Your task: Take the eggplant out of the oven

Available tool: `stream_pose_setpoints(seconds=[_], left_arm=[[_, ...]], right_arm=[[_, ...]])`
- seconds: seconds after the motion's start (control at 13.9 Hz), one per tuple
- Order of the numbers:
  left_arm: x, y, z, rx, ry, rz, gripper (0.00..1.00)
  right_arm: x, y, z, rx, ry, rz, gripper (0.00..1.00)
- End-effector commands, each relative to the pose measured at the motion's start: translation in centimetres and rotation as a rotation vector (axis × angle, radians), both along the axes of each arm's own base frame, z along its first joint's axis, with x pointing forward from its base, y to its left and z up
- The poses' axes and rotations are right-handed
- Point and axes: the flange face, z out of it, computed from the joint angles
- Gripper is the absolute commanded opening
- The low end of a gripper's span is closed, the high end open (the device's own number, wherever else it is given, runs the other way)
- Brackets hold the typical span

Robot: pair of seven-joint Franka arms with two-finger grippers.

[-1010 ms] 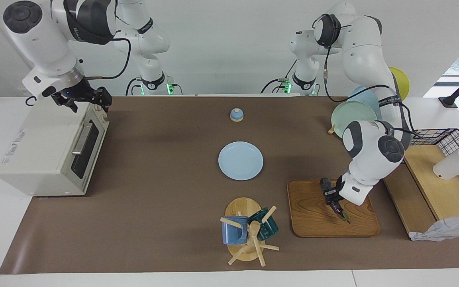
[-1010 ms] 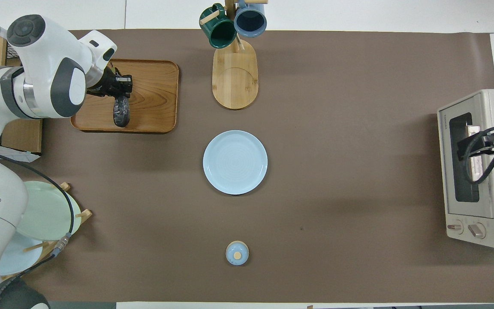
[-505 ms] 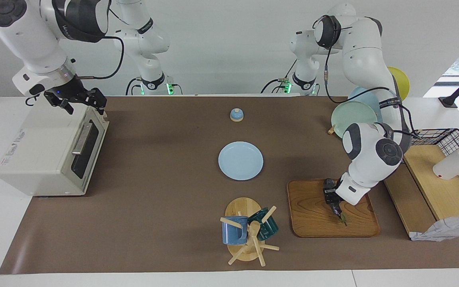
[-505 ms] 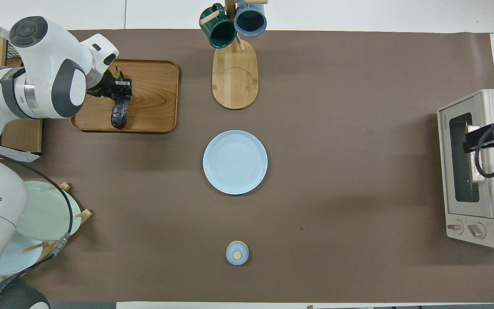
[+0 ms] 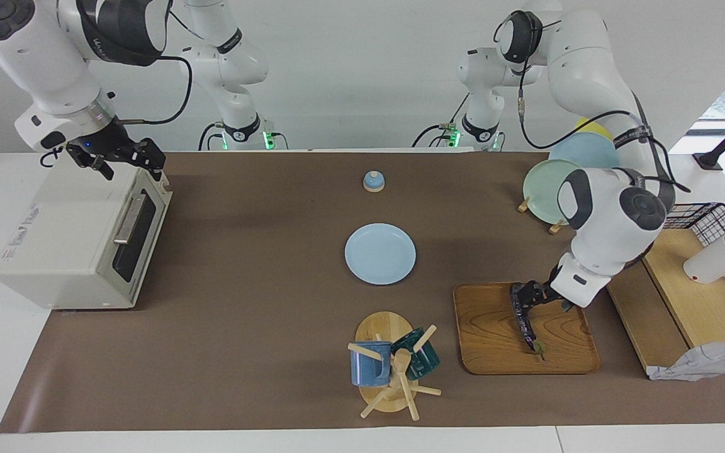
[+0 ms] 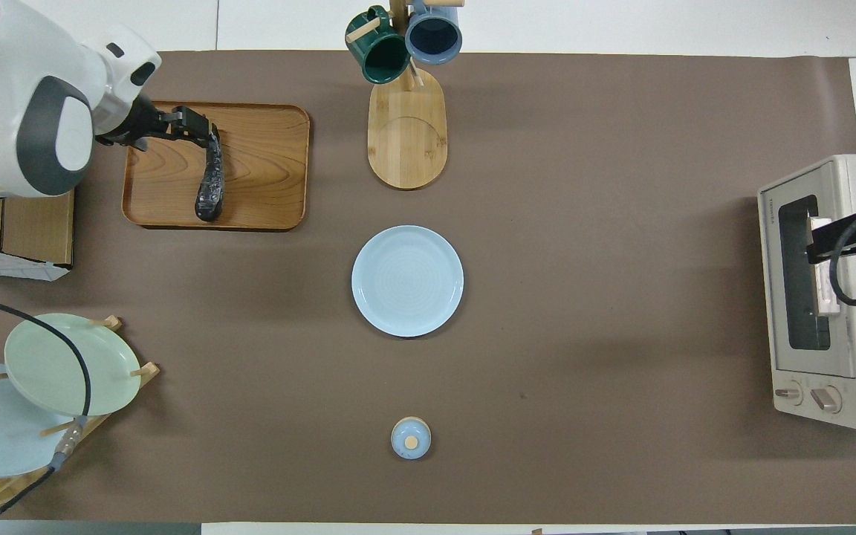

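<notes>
Facing view: the left gripper (image 5: 518, 301) hangs low over the wooden tray (image 5: 491, 352), its fingers spread apart and holding nothing; the eggplant (image 5: 528, 327) lies flat on the tray just below and beside the fingertips, its greenish stem end pointing away from the robots. From overhead, the dark body runs crosswise on the tray (image 6: 264, 186), and the left gripper (image 6: 201, 125) sits at the eggplant's (image 6: 209, 182) end that is farther from the robots, close to it or just touching; which of the two cannot be told. Out from there, a blue plate (image 5: 380, 253) sits at mid-table, a mug rack (image 5: 394, 362) with two mugs stands beside the tray toward the right arm's end, and a small blue lidded knob (image 5: 373, 181) lies nearer to the robots. At the right arm's end of the table the oven (image 5: 79, 236) stands with its glass door shut, and the right gripper (image 5: 126, 157) waits above its top edge near the door, fingers apart and empty. Judging from this, the task looks essentially done: the eggplant is out of the oven, set down on the tray and let go, and the door is closed. What seems left is only for the left arm to lift clear of the tray.
</notes>
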Motion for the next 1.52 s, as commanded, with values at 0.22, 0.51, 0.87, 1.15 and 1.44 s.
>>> stream_pose_setpoints(seconds=[0.22, 0.51, 0.87, 1.15, 1.44], left_arm=[[-7.0, 2.0, 12.8, 0.023, 0.047, 0.008, 1.0], [-11.4, 2.5, 16.7, 0.037, 0.116, 0.01, 1.0], [-15.9, 2.7, 13.3, 0.046, 0.142, 0.012, 1.0], [-15.8, 3.3, 13.8, 0.039, 0.142, 0.023, 1.0], [-15.7, 3.3, 14.6, 0.039, 0.162, 0.021, 1.0]], right_arm=[[-0.1, -0.1, 0.8, 0.025, -0.025, -0.002, 1.0], [-0.2, 0.0, 0.9, 0.018, -0.026, 0.003, 1.0], [-0.1, 0.3, 1.0, 0.014, -0.027, 0.009, 1.0], [-0.1, 0.3, 1.0, 0.014, -0.027, 0.009, 1.0], [-0.1, 0.5, 1.0, 0.014, -0.029, 0.011, 1.0]])
